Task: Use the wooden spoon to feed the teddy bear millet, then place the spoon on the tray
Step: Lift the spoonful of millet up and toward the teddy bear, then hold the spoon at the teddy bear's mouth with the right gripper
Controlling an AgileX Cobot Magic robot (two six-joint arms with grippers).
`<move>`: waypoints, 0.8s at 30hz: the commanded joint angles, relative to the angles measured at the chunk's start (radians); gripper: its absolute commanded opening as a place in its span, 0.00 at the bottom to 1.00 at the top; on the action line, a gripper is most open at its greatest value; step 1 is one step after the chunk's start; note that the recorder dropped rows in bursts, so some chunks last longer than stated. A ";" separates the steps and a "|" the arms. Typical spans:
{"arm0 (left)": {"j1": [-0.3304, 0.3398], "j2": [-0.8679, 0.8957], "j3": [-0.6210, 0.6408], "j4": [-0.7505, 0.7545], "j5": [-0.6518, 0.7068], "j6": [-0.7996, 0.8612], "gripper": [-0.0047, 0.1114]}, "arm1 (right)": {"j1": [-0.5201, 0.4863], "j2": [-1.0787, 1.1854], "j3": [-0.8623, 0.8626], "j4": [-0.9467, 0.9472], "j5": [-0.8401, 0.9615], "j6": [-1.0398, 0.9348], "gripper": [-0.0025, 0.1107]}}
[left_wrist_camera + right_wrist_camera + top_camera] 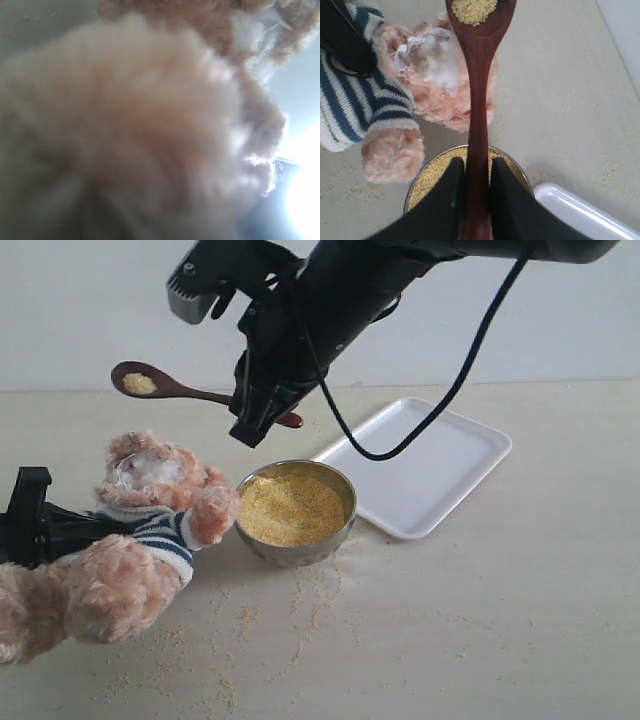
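My right gripper (262, 410) is shut on the handle of the wooden spoon (170, 388), which is held level in the air. The spoon's bowl carries a small heap of millet (139, 383) just above and behind the teddy bear's head (150, 475). In the right wrist view the black jaws (477, 162) pinch the handle (477, 100) over the steel bowl of millet (432, 172). The teddy bear leans back at the left, with my left gripper (100, 524) shut on its striped torso. Blurred fur (150, 125) fills the left wrist view. The white tray (430, 470) lies to the right of the bowl (345, 530).
Loose millet grains (300, 610) are scattered over the pale table in front of the bowl and the bear. The right arm's black cable (400, 445) hangs over the tray's left corner. A white wall stands behind the table.
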 commanded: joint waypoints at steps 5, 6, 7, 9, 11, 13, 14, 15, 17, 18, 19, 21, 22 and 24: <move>0.001 0.002 0.001 -0.011 0.033 -0.008 0.08 | 0.053 0.019 -0.014 -0.173 0.008 0.031 0.02; 0.001 0.002 0.001 -0.011 0.033 -0.008 0.08 | 0.060 0.019 -0.014 -0.195 0.008 0.033 0.02; 0.001 0.002 0.001 -0.011 0.033 -0.008 0.08 | 0.069 0.023 -0.014 -0.213 0.008 0.038 0.02; 0.001 0.002 0.001 -0.011 0.033 -0.008 0.08 | 0.090 0.031 -0.014 -0.241 0.001 0.045 0.02; 0.001 0.002 0.001 -0.011 0.035 -0.008 0.08 | 0.105 0.039 -0.014 -0.292 -0.003 0.058 0.02; 0.001 0.002 0.001 -0.011 0.052 -0.008 0.08 | 0.120 0.050 -0.014 -0.352 -0.013 0.104 0.02; 0.001 0.002 0.001 -0.011 0.060 -0.006 0.08 | 0.128 0.054 -0.014 -0.390 -0.021 0.128 0.02; 0.001 0.002 0.001 -0.011 0.063 -0.006 0.08 | 0.127 0.056 -0.014 -0.413 -0.023 0.137 0.02; 0.001 0.002 0.001 -0.011 0.063 -0.006 0.08 | 0.136 0.059 -0.014 -0.423 -0.037 0.137 0.02; 0.001 0.002 0.001 -0.011 0.063 -0.006 0.08 | 0.140 0.059 -0.014 -0.431 -0.048 0.137 0.02; 0.001 0.002 0.001 -0.011 0.066 -0.006 0.08 | 0.144 0.059 -0.014 -0.436 -0.057 0.137 0.02; 0.001 0.002 0.001 -0.011 0.068 -0.006 0.08 | 0.154 0.059 -0.014 -0.447 -0.071 0.137 0.02; 0.001 0.002 0.001 -0.011 0.070 -0.006 0.08 | 0.161 0.064 -0.014 -0.466 -0.075 0.137 0.02; 0.001 0.002 0.001 -0.011 0.070 -0.006 0.08 | 0.179 0.071 -0.014 -0.542 -0.073 0.162 0.02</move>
